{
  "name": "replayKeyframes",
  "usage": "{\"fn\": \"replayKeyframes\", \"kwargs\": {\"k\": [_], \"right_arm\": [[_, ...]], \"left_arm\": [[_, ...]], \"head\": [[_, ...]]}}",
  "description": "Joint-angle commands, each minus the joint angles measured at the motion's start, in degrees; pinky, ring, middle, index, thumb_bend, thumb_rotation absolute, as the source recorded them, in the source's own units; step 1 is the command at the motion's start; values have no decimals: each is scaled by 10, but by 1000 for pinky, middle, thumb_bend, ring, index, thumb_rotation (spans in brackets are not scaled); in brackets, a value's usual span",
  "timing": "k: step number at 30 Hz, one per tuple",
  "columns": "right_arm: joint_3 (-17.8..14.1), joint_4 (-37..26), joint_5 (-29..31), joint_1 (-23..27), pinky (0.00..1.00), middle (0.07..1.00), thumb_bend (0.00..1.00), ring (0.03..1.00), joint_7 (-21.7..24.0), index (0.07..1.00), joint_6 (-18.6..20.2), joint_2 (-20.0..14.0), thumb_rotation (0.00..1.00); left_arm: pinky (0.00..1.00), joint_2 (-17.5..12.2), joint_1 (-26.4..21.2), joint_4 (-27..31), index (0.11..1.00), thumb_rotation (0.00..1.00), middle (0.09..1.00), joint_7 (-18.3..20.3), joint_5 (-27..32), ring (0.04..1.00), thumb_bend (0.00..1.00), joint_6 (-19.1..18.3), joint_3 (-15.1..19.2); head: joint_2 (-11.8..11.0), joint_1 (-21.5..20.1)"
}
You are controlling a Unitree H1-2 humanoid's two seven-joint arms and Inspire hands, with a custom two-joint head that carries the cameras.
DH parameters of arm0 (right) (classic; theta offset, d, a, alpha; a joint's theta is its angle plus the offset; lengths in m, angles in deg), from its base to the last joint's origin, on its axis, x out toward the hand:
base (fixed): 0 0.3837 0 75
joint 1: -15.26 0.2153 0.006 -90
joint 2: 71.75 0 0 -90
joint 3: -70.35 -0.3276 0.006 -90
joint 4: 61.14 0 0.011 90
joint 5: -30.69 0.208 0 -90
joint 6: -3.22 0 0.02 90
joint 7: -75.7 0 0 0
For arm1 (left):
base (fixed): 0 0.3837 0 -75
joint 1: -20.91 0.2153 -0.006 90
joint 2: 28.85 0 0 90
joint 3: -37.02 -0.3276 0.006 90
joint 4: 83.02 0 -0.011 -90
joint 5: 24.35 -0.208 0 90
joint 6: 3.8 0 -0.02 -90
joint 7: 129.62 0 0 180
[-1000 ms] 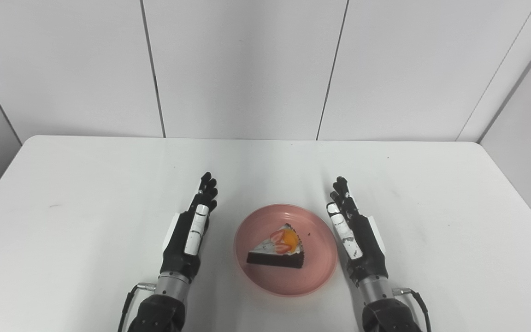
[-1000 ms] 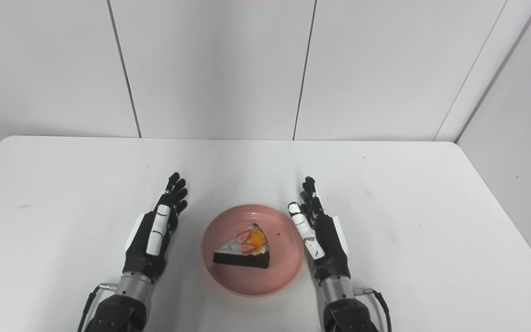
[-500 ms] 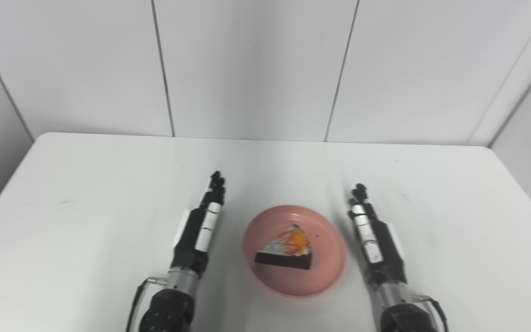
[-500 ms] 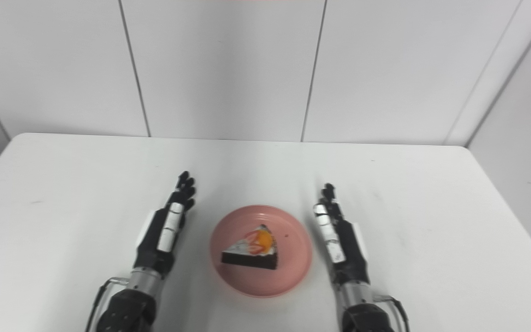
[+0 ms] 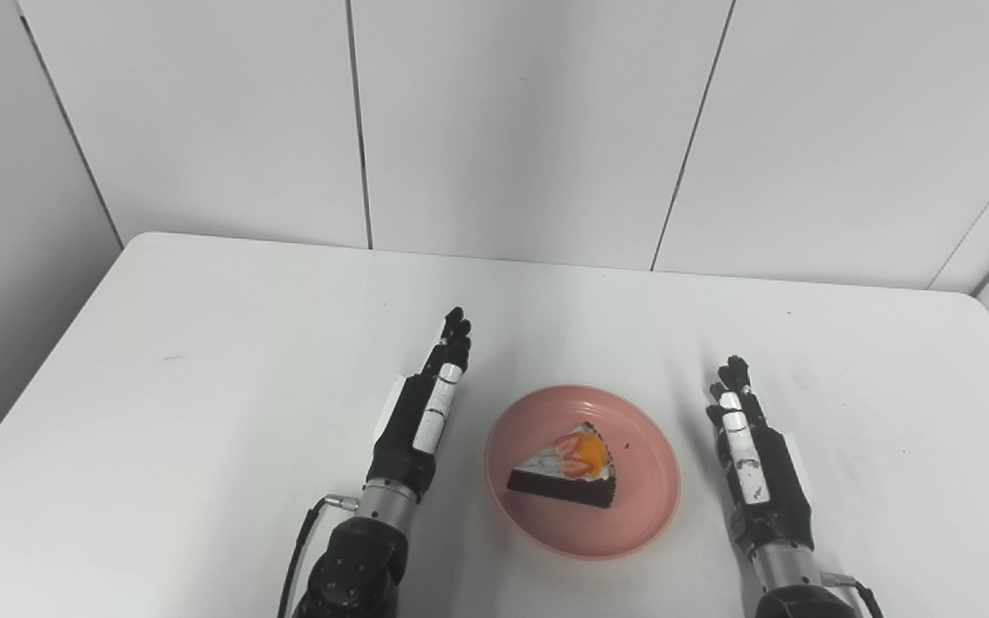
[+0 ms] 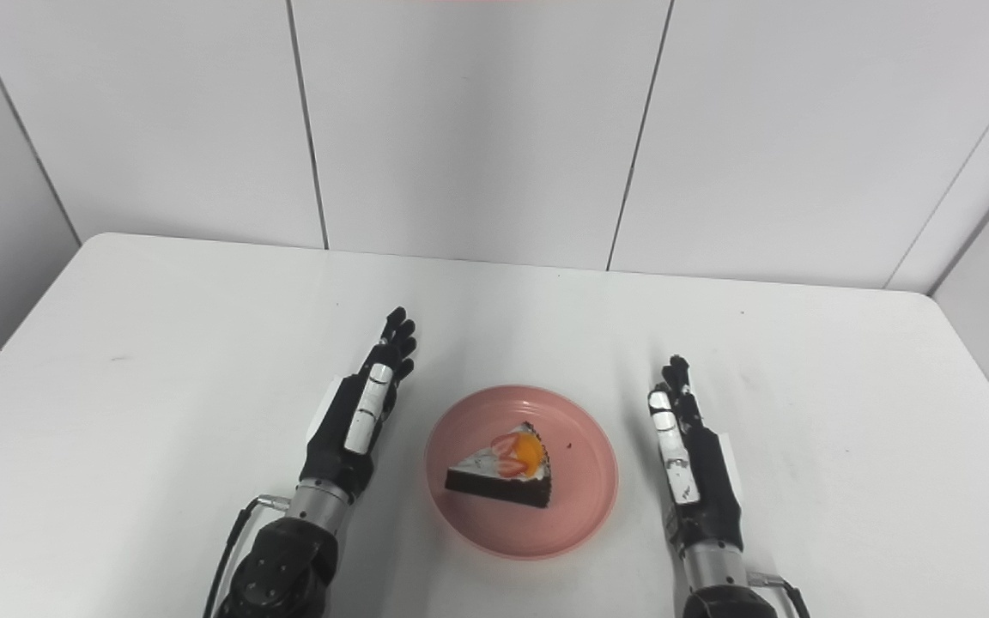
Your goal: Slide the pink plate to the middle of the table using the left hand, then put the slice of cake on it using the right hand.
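Note:
A pink plate [image 5: 645, 506] rests on the white table near its front middle. On the plate lies a wedge of chocolate cake [image 5: 565, 476] topped with strawberry and orange fruit. My left hand [image 5: 421, 416] is held upright on its edge and open to the left of the plate, apart from it. To the plate's right my right hand [image 5: 756, 468] is stretched out open, a short gap from the rim. Neither hand holds anything.
The white table [image 5: 203, 360] ends at grey panel walls behind and to the sides. Bare tabletop spreads to the left, right and back of the plate.
The camera has turned left, shifting the whole scene right. The right hand has drawn away from the plate, the left one slightly closer to it. Plate and cake stay put.

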Motion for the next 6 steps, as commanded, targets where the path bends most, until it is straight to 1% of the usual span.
{"fn": "replayKeyframes", "kwargs": {"k": [1,4,6], "right_arm": [[-1,-17,6,13,1000,1000,639,1000,6,1000,-15,-4,843],[-1,-18,6,13,1000,1000,651,1000,6,1000,-14,-4,828],[0,-16,2,13,1000,1000,646,1000,4,1000,-17,-4,829]], "left_arm": [[1000,9,21,-25,1000,1000,1000,-3,-1,1000,593,2,-3],[1000,8,21,-25,1000,1000,1000,-4,-2,1000,590,2,-3],[1000,8,23,-17,1000,1000,1000,-4,-2,1000,571,-7,-3]], "head": [[1,-4],[3,-7],[3,-9]]}}
